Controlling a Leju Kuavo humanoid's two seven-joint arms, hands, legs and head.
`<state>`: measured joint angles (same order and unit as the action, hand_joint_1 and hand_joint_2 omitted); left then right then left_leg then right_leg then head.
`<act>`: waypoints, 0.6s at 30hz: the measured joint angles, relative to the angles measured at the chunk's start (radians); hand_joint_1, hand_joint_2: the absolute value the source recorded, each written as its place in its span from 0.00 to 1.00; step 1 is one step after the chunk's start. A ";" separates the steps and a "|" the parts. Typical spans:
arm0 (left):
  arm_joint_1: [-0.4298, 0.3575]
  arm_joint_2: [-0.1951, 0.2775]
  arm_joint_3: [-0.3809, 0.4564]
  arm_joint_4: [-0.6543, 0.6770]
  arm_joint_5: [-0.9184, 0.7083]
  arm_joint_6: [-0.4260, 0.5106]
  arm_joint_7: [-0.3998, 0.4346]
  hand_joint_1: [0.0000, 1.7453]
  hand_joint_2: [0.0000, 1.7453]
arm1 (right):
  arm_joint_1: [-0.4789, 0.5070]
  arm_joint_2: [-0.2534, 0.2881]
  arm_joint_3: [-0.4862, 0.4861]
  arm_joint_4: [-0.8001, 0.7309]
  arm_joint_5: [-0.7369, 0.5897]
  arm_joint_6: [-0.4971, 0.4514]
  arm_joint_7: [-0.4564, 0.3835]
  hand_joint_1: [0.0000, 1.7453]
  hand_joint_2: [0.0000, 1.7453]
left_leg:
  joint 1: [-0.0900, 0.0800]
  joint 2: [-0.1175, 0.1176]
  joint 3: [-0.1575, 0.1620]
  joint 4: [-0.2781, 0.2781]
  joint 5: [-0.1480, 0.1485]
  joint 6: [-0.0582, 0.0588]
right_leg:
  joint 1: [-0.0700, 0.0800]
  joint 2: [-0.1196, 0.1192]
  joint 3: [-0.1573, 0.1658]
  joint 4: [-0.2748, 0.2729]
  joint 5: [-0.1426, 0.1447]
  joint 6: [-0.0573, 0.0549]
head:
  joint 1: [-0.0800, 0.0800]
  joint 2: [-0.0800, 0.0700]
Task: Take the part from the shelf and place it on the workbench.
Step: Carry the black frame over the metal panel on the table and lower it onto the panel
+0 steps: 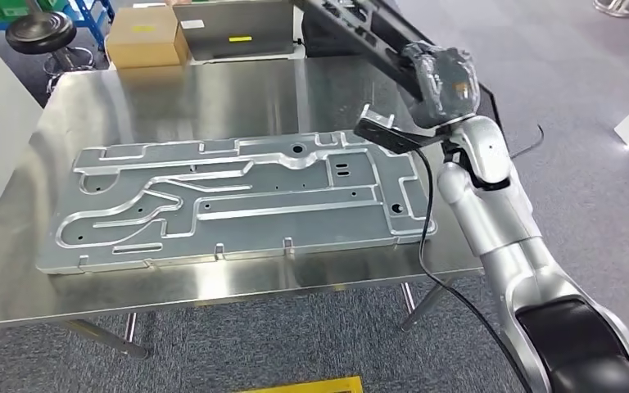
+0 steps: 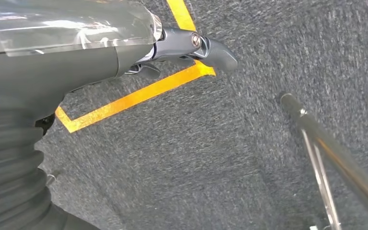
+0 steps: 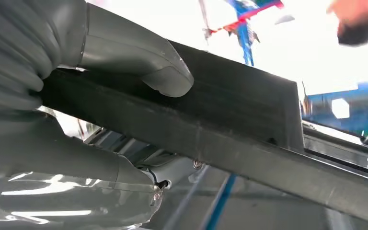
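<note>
My right hand [image 1: 442, 82] is raised over the far right corner of the steel workbench [image 1: 213, 90] and grips a long black part [image 1: 352, 24] that slants up and away towards the back. In the right wrist view the thumb [image 3: 139, 57] presses on the black part [image 3: 249, 120] and the other fingers wrap beneath it. My left hand [image 2: 100, 52] hangs over grey carpet with nothing in it, one dark finger stretched out.
A large machined aluminium plate [image 1: 237, 201] covers much of the workbench. A cardboard box [image 1: 146, 34] and a grey case [image 1: 233, 29] sit at the back edge, a black stool [image 1: 41, 33] behind. Yellow floor tape [image 2: 134, 96] and a metal table leg [image 2: 335, 158] lie near my left hand.
</note>
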<state>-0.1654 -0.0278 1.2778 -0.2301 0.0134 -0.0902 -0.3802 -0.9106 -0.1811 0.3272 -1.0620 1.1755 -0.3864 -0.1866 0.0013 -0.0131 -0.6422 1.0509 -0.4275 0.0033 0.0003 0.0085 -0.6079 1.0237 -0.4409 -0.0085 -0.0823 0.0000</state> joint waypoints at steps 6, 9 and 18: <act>-0.025 -0.001 -0.015 0.001 -0.001 -0.001 0.013 0.00 1.00 | -0.063 0.203 0.201 0.291 0.162 0.067 -0.015 1.00 1.00 | 0.009 0.004 -0.137 0.253 -0.084 -0.030 | -0.006 0.011 0.021 -0.014 -0.003 -0.015 | 0.000 0.000; -0.026 -0.002 -0.022 0.001 -0.002 -0.005 0.012 0.00 1.00 | -0.060 0.279 0.266 0.402 0.160 0.093 -0.054 1.00 1.00 | 0.015 0.008 -0.068 0.091 0.012 -0.035 | -0.006 0.006 0.032 -0.006 -0.021 -0.006 | 0.000 0.000; -0.016 -0.004 -0.035 0.002 0.000 -0.011 0.004 0.00 1.00 | -0.029 0.347 0.331 0.590 0.110 0.139 -0.114 1.00 1.00 | 0.017 0.008 -0.015 -0.019 0.029 0.012 | -0.003 -0.003 -0.039 0.144 -0.115 0.031 | 0.000 0.000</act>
<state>-0.1813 -0.0320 1.2430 -0.2285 0.0130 -0.1013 -0.3765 -0.9395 0.1662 0.6587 -0.4717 1.2850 -0.2471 -0.3010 0.0180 -0.0050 -0.6567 1.0323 -0.3985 0.0150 -0.0024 0.0050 -0.6465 1.1679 -0.5555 0.0229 -0.0821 0.0000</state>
